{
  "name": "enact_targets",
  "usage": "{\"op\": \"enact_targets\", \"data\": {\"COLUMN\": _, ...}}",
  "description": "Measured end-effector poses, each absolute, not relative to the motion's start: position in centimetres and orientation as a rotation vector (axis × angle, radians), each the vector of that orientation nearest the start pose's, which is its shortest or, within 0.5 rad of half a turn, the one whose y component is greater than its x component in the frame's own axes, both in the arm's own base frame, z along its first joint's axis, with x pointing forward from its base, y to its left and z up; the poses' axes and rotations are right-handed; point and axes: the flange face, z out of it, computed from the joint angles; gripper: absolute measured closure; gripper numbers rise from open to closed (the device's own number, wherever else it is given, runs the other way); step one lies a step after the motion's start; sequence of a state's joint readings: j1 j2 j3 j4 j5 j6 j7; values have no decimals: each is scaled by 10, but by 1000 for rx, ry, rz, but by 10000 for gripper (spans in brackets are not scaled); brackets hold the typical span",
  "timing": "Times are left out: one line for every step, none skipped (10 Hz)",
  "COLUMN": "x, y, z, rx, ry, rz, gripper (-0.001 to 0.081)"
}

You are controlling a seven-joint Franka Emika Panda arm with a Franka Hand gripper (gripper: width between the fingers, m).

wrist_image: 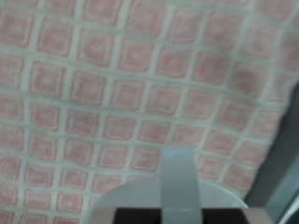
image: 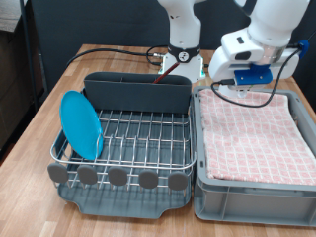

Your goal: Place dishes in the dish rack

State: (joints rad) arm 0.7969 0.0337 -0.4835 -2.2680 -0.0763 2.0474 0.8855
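The light-blue plate point(image: 81, 124) stands on edge in the silver wire dish rack point(image: 138, 138), at its left end in the exterior view. A slim dark stick, apparently the wooden spoon point(image: 163, 82), leans up out of the grey utensil trough point(image: 133, 91). My gripper point(image: 252, 81) hangs over the far end of the grey bin. In the wrist view the handle overlaps the pale round rim of the white cup point(wrist_image: 121, 198), which the gripper seems shut on, above the checked cloth. In the exterior view the hand hides part of the cup.
The grey rectangular bin point(image: 202, 178) lined with pink checked cloth point(image: 252, 133) stands to the right of the rack. The cloth fills the wrist view point(wrist_image: 103, 84). The robot base point(image: 183, 39) and cables point(image: 158, 54) are behind the trough. The wooden table point(image: 39, 109) extends left.
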Motion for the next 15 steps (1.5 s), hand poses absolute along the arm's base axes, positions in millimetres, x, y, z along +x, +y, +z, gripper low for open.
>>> {"op": "enact_targets", "data": {"x": 478, "y": 143, "z": 342, "rx": -3224, "ry": 915, "rz": 213, "gripper": 735}}
{"op": "enact_targets", "data": {"x": 488, "y": 135, "z": 356, "rx": -3222, "ry": 974, "rz": 138, "gripper": 735}}
{"op": "enact_targets", "data": {"x": 493, "y": 132, "z": 361, "rx": -3218, "ry": 1027, "rz": 93, "gripper": 735}}
{"op": "enact_targets", "data": {"x": 492, "y": 133, "z": 360, "rx": -3220, "ry": 1012, "rz": 108, "gripper": 735}}
{"op": "enact_targets", "data": {"x": 494, "y": 133, "z": 358, "rx": -3231, "ry": 979, "rz": 95, "gripper": 735}}
{"op": "enact_targets", "data": {"x": 499, "y": 131, "z": 356, "rx": -3232, "ry": 968, "rz": 72, "gripper": 735}}
{"op": "enact_targets", "data": {"x": 507, "y": 123, "z": 353, "rx": -3230, "ry": 978, "rz": 51, "gripper": 735}}
{"op": "enact_targets", "data": {"x": 517, "y": 111, "z": 350, "rx": -3231, "ry": 995, "rz": 38, "gripper": 735}}
{"op": "enact_targets", "data": {"x": 525, "y": 96, "z": 348, "rx": -3238, "ry": 1014, "rz": 40, "gripper": 735}}
{"op": "enact_targets", "data": {"x": 532, "y": 81, "z": 345, "rx": -3245, "ry": 1038, "rz": 55, "gripper": 735}}
{"op": "enact_targets", "data": {"x": 536, "y": 65, "z": 343, "rx": -3250, "ry": 1063, "rz": 74, "gripper": 735}}
{"op": "enact_targets", "data": {"x": 541, "y": 49, "z": 343, "rx": -3252, "ry": 1077, "rz": 79, "gripper": 735}}
{"op": "enact_targets", "data": {"x": 546, "y": 34, "z": 345, "rx": -3270, "ry": 1075, "rz": 62, "gripper": 735}}
{"op": "enact_targets", "data": {"x": 554, "y": 21, "z": 350, "rx": -3295, "ry": 1060, "rz": 23, "gripper": 735}}
{"op": "enact_targets", "data": {"x": 562, "y": 11, "z": 356, "rx": -3308, "ry": 1033, "rz": -26, "gripper": 735}}
